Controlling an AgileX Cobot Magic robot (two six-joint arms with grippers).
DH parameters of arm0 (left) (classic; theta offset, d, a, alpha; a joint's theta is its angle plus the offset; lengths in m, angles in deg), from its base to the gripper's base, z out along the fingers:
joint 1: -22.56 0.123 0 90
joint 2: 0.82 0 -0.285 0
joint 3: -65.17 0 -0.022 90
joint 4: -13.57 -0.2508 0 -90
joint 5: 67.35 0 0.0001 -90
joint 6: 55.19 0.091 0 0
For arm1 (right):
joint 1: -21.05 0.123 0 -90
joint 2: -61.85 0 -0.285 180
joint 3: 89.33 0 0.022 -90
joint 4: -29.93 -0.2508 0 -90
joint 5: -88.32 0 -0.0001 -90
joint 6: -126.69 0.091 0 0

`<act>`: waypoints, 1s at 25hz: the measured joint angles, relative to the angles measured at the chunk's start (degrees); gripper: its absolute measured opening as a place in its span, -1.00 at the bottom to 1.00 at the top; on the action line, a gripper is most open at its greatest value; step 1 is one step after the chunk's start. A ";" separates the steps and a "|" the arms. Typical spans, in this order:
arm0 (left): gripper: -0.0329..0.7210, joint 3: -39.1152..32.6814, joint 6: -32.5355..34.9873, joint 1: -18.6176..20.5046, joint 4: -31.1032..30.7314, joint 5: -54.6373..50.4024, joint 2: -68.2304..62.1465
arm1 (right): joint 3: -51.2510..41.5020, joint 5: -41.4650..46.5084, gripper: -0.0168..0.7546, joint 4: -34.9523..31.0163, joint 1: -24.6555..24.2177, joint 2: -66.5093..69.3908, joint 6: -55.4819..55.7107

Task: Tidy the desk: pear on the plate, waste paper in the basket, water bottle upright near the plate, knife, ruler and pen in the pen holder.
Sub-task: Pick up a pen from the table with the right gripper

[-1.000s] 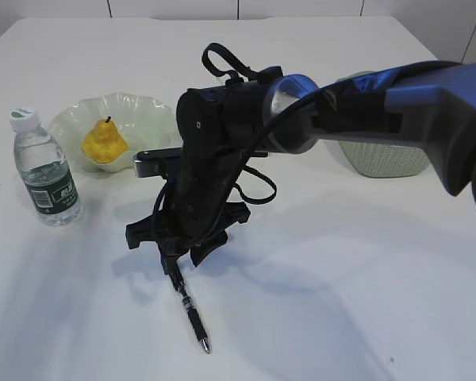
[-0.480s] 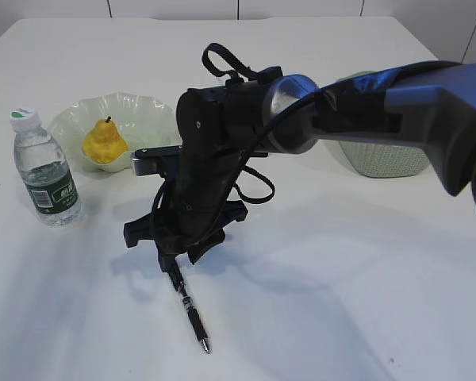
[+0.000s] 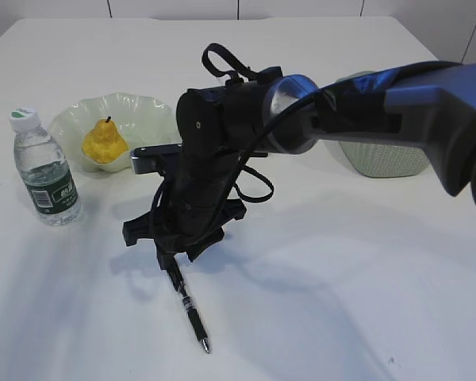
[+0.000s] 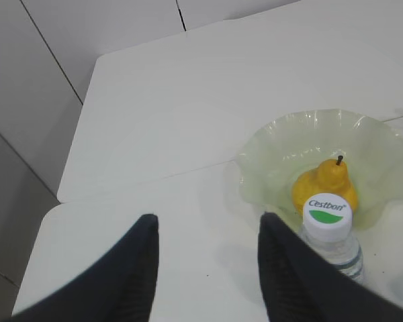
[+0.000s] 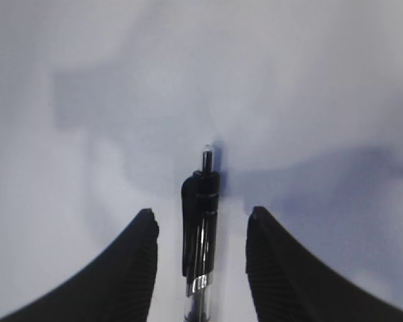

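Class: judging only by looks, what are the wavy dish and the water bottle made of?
The plate: probably glass, possibly clear plastic; pale green, translucent, glossy ruffled rim. The water bottle: likely thin clear plastic, since the table shows through it; opaque white cap, dark green printed label.

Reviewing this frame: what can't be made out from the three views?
- Basket: exterior view, the right arm covers most of it, so its contents are hidden.
- Pen holder, knife, ruler: in no view; the arm may hide them.
- Pen: right wrist view, cut off by the bottom edge between the open right gripper; whether the fingers touch the desk is unclear.
- Bottle: left wrist view, only the cap end shows.
- Left gripper: outside the exterior view.
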 joint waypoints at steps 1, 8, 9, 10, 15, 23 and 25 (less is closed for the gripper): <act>-0.01 0.00 0.00 0.00 0.00 0.00 0.00 | 0.00 0.00 -0.10 0.00 0.00 0.00 0.00; -0.01 0.00 0.00 0.00 0.00 0.00 0.00 | 0.00 -0.13 -0.10 1.09 0.35 1.03 0.00; -0.01 0.00 0.00 0.00 0.00 0.00 0.00 | 0.00 -0.13 -0.10 1.18 0.36 1.03 0.00; -0.01 0.00 0.00 0.00 0.00 0.00 0.00 | 0.00 -0.13 -0.10 1.29 0.45 1.03 0.00; -0.01 0.00 0.00 0.00 0.00 0.00 0.00 | 0.00 -0.13 -0.10 2.67 0.58 1.03 0.00; -0.01 0.00 0.00 0.00 0.00 0.00 0.00 | 0.00 0.81 -0.10 3.62 0.58 1.03 0.00; -0.01 0.00 0.00 0.00 0.00 0.00 0.00 | 0.00 0.97 -0.10 3.88 0.58 1.03 0.00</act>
